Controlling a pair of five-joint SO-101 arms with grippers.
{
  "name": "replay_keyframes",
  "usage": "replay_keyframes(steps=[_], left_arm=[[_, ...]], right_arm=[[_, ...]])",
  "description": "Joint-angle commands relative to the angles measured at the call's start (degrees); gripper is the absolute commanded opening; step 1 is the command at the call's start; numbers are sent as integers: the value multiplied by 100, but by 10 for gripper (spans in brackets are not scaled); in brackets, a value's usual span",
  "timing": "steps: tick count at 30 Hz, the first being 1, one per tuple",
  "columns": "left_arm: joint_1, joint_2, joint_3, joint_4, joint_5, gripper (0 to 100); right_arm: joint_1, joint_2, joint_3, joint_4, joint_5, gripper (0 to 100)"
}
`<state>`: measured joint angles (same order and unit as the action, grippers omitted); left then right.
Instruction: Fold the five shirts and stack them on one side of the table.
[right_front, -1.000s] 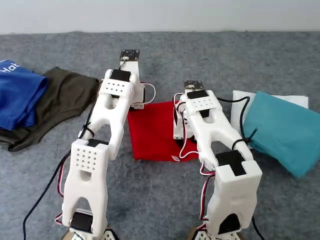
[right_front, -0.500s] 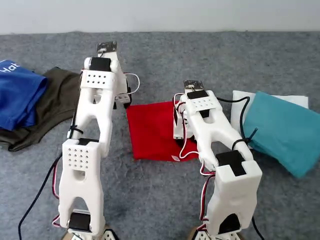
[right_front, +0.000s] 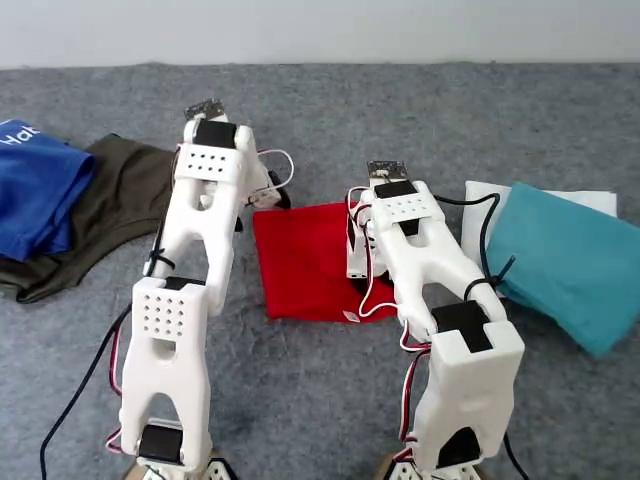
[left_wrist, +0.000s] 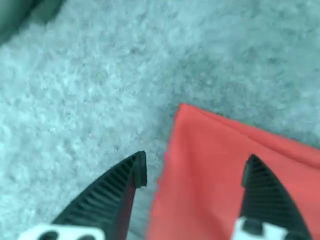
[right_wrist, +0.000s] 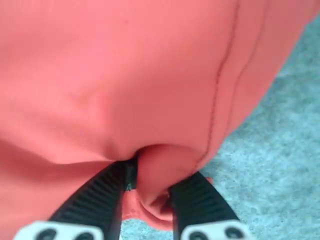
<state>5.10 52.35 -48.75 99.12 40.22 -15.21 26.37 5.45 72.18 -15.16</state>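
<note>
Two pincers, two different states. My right pincer (right_wrist: 145, 170) is pressed together on a pinched-up ridge of the red shirt (right_wrist: 125, 75). Cloth bulges between the ribbed fingers (right_wrist: 95, 200), and a stitched line runs just beside the bite, so I judge I have the fabric near a hem, more than one layer thick. My left pincer (left_wrist: 196, 170) is spread wide and grips nothing. One tip hangs over bare grey pile and the other over red cloth, with the shirt's corner and straight edge between them.

From above, the red shirt lies flat as a rough rectangle on the counter (right_front: 450, 120) between my arms. My left arm (right_front: 205, 230) is at its far left corner and my right arm (right_front: 430, 260) is over its right side.

As I judge it, the shirt will be light and limp, with no stiffness at all. It will sag from any single hold and drag on the fuzzy counter rather than slide, so layers may peel apart or bunch. The best holds are corners and hemmed edges, catching all layers at once, with both pincers on the same edge so the fold travels evenly. I should bite low, since the thin edge lies flush with the pile.

Farther out, a blue shirt (right_front: 35, 185) lies against a dark olive shirt (right_front: 120, 205) at the left side, well apart from the red one. A teal shirt (right_front: 565, 260) rests over a white shirt (right_front: 480, 195) at the right, near my right arm.
</note>
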Motion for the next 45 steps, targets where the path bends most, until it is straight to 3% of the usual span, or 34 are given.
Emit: replay_keyframes(steps=[1,10,16,26,33,41,45], left_arm=[[-97,229,13,-79,97,306],[97,985,-1015,-62,88,298],[176,1266,-1534,53,62,175],[308,1301,-1596,-62,-44,74],[888,1266,-2070,-255,-756,13],[1547,1301,-4330,-325,-923,13],[1785,1248,-4743,-1099,-923,13]], right_arm=[[101,312,132,-295,44,9],[92,312,114,-303,44,9],[119,268,105,-295,88,9],[154,-127,-114,-251,273,9],[171,-998,-264,-242,290,9],[743,-2800,-237,-233,1213,9],[1305,-3662,-237,-31,1495,9]])
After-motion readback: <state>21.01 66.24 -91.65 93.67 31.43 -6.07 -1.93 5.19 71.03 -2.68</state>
